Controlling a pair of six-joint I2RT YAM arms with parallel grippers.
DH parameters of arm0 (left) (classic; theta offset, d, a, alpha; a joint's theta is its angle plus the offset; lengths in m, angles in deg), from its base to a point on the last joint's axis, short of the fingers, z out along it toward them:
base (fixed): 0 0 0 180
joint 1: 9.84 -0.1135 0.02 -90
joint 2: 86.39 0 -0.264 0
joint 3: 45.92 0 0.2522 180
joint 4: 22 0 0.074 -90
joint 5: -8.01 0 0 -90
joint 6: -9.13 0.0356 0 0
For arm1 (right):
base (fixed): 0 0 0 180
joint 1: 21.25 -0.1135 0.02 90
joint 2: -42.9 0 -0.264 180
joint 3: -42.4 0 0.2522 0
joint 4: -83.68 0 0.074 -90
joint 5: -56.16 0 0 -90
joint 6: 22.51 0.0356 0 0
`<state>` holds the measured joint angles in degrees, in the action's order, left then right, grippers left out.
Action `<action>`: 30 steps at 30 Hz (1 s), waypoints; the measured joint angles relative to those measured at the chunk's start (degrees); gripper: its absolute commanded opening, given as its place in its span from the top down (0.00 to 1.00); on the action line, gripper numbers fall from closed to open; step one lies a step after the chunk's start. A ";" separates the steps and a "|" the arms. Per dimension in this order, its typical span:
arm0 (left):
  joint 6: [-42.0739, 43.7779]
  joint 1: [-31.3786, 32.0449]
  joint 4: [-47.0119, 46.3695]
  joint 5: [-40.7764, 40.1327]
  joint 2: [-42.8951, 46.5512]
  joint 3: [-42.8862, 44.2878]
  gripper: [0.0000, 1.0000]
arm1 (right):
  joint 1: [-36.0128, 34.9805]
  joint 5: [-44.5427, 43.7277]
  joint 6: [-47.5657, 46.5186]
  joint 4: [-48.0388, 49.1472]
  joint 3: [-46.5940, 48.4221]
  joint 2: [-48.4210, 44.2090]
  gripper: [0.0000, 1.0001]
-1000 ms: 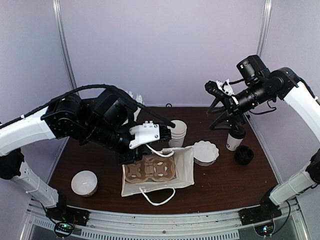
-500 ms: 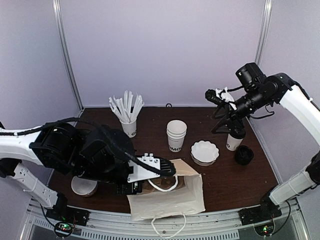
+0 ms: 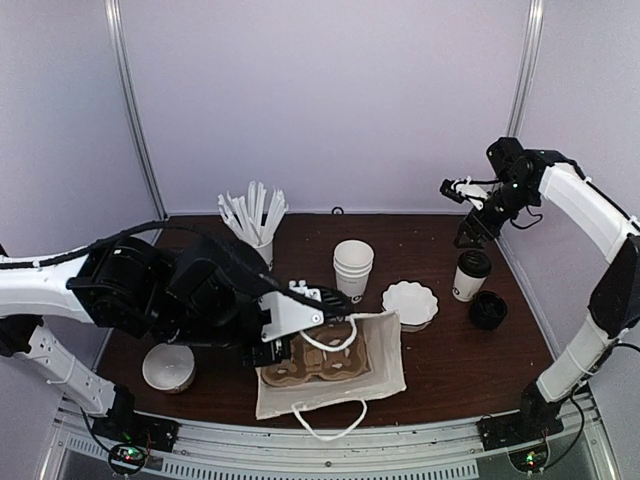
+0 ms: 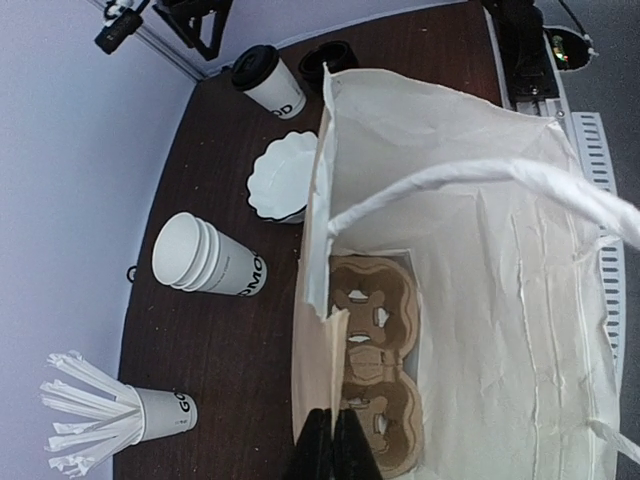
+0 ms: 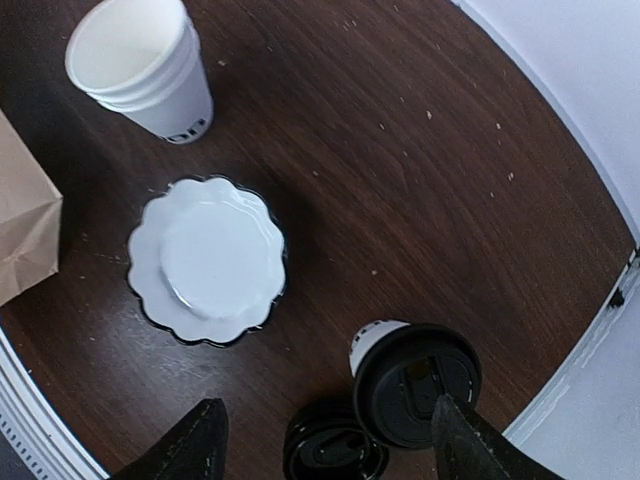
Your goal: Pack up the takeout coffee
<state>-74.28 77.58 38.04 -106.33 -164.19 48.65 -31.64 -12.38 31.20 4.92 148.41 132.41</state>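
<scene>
Grips paper bag (image 4: 520,300) edge with left claw (image 4: 332,440), left of takeout coffee (image 5: 415,385); holds right claw (image 5: 328,405) open above it.

My fingers (image 5: 196,445) are matt black plastic, the table (image 5: 380,130) is dark, speckled wood grain, the takeout coffee (image 5: 413,384) is smooth white paper under a slightly glossy black plastic lid, the bag (image 4: 480,300) creased matt paper, the cup carrier (image 4: 375,370) rough brown pulp.

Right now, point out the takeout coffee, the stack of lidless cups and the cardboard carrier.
takeout coffee (image 3: 469,280), top view, white side below the lid.
stack of lidless cups (image 3: 352,272), top view, outer cup's wall.
cardboard carrier (image 4: 395,360), left wrist view, its middle.
</scene>
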 measured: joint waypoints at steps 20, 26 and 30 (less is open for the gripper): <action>-0.68 -29.66 5.38 39.08 -7.98 11.28 1.00 | 6.84 -8.24 0.94 -9.01 9.35 15.56 0.20; -2.86 -33.75 7.37 49.33 -11.10 15.65 1.00 | 7.61 -8.22 0.20 -11.17 10.75 18.18 0.18; -4.28 -35.39 8.22 54.62 -11.98 17.59 1.00 | 7.80 -8.22 -0.02 -12.22 11.08 19.58 0.18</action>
<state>-78.56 42.19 46.26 -51.71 -176.16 66.25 -23.84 -20.60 31.18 -7.29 159.49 152.00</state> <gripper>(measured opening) 0.009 0.818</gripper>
